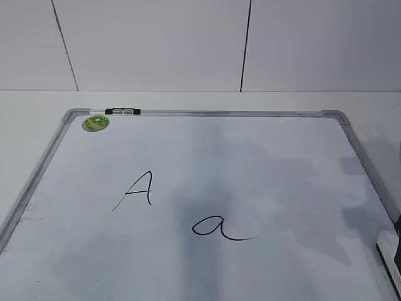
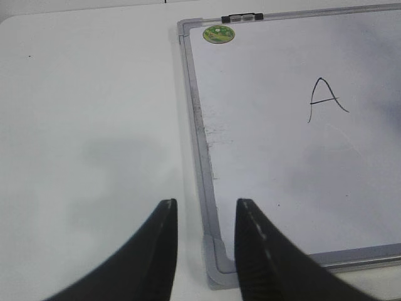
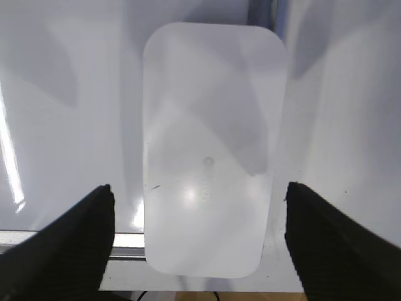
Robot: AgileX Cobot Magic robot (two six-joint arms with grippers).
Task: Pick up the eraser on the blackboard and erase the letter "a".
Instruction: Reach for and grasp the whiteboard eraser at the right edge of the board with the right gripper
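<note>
eraser btwn open right tool fingers, untouched

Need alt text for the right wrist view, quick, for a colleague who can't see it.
The white eraser lies flat on the blackboard, centred between the open right tool's two dark fingers, which are not touching it. Its near end overhangs the board's grey frame.

Your left gripper parted and empty above the blackboard near corner, capital "A" ahead, green sticker and clip at the far edge, white table left
</note>
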